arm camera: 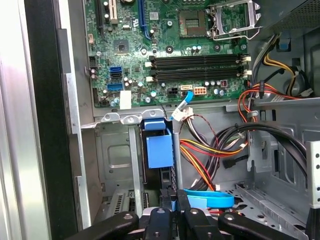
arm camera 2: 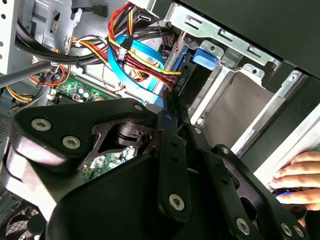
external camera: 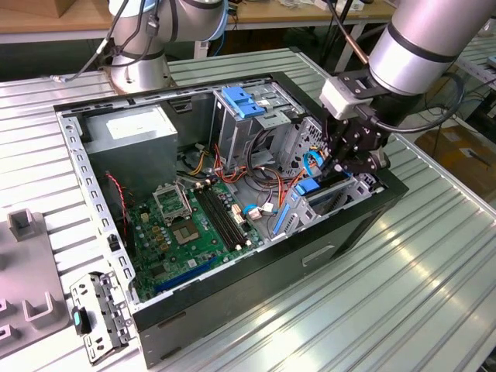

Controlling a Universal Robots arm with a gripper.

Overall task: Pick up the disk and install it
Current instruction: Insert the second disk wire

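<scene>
In the exterior view, the power supply (external camera: 128,128) sits at upper left of the open computer case (external camera: 256,263), the green motherboard (external camera: 190,225) at centre. At right, the gripper (external camera: 345,167) reaches into the drive bay, fingers nearly closed, pinching the disk (arm camera: 172,172) on edge; its blue rail (arm camera: 160,147) shows just beyond the fingertips in the first wrist view.

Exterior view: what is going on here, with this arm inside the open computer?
One robot arm reaches down into the open computer case, at the drive bay on the exterior view's right, beside the motherboard. Its gripper is shut on the disk, held on edge with a blue rail along it, and the disk appears to stand partly down in the bay, among the cables. In the second wrist view a person's hand rests outside the case.
</scene>
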